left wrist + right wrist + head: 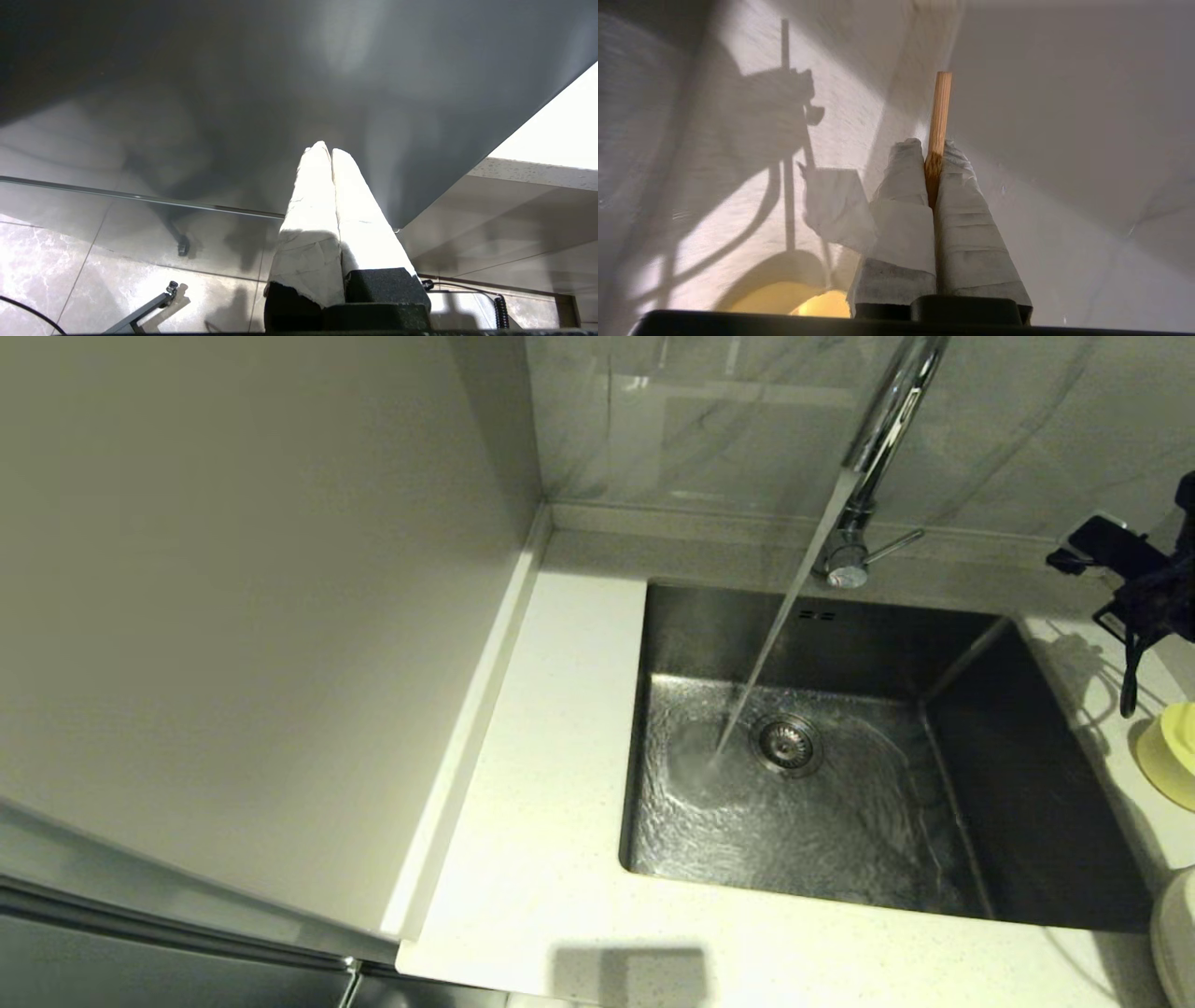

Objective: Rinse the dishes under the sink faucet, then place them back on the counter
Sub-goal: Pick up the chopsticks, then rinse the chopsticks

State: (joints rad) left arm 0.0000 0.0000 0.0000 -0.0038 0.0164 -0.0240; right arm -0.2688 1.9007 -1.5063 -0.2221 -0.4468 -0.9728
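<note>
Right tool (931,154) clamped on a chopstick (939,112).
Right frame edge: bowl (1172,751) on the worktop (551,859) beside the sink (1027,784); left tool (331,154) together.

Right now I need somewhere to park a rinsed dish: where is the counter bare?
Bare: the speckled off-white stone counter between the grey side panel and steel sink, plus the front strip. Crowded: right of the sink, with the pale yellow bowl and right gripper.

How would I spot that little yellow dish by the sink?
Start at the steel sink with water running from the tall chrome faucet. On the off-white speckled counter along its right side sits a small pale yellow round bowl, the only coloured item there.
</note>
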